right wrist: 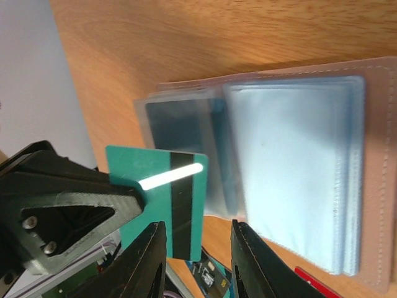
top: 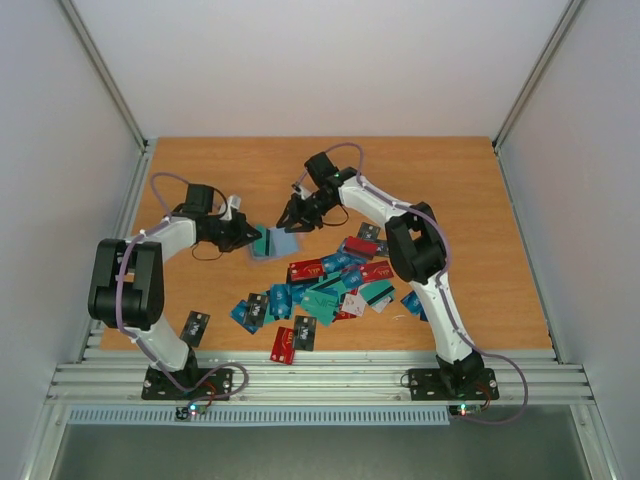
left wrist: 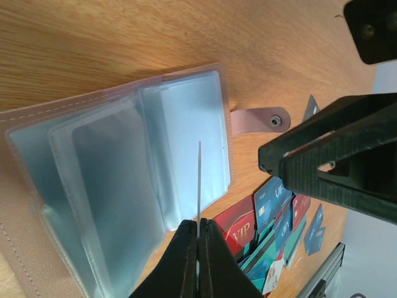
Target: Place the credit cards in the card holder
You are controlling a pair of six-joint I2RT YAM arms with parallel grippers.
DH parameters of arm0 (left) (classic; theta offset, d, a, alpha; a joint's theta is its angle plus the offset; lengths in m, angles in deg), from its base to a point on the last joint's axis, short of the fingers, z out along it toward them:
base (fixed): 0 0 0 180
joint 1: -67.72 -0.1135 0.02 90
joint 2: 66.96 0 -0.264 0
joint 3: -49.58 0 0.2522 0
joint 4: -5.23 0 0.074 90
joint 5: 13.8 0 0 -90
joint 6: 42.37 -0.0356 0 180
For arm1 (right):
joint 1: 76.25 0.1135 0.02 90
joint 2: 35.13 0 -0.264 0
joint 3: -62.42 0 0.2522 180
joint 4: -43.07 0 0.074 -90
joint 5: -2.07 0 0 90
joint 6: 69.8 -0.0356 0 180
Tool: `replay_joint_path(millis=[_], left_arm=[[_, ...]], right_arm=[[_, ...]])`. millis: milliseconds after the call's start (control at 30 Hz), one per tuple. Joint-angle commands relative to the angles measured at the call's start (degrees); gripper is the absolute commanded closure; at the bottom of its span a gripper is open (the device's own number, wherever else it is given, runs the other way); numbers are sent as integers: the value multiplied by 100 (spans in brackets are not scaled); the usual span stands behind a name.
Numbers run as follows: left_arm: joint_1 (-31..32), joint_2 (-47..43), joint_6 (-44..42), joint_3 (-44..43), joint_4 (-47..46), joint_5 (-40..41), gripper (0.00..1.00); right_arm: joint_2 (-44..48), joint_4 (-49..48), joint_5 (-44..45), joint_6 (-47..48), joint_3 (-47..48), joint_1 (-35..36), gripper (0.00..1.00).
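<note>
Card holder [top: 277, 246] lies open on the tabletop [top: 440, 180], left of centre, between the two grippers. Right wrist view: clear bluish pockets fanned out and a tan stitched cover along the far edge; whether any pocket is filled cannot be told through the glare. Left wrist view adds a pinkish strap with snap [left wrist: 260, 118] lying flat beside the holder; this is not seen from the right wrist. Left gripper [left wrist: 198, 226] is clamped on a teal card [right wrist: 155, 198]. From its own camera the card is only a thin pale edge-on line over the pockets. The right wrist view gives its face, teal with a dark stripe, just at the holder's near edge; contact is not resolvable. Right gripper [right wrist: 198, 231] has its jaws moderately apart with nothing gripped; the card's lower corner shows in the gap. The top view shows the remaining credit cards [top: 330, 285] spread right of and nearer than the holder. One lone card [top: 196, 327] lies by the left arm. Card print is too small to read.
</note>
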Motion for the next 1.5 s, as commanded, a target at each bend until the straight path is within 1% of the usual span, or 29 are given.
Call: replay_joint_path(millis=[0,433,900,1467], left_arm=[[-28,13,-311,53,133,111,100],[-34,99,-410,90,160,217,100],[-37,377,-476,65,51,49,100],[-32,571,-442,38,-404,-258,100]], right_arm=[[-237,139,-85,148,0,-39,70],[-464,302,10,327,-28,-159,71],[-561,379,52,477,-218,-162,72],[-517,623,165,686,-220,-208,73]])
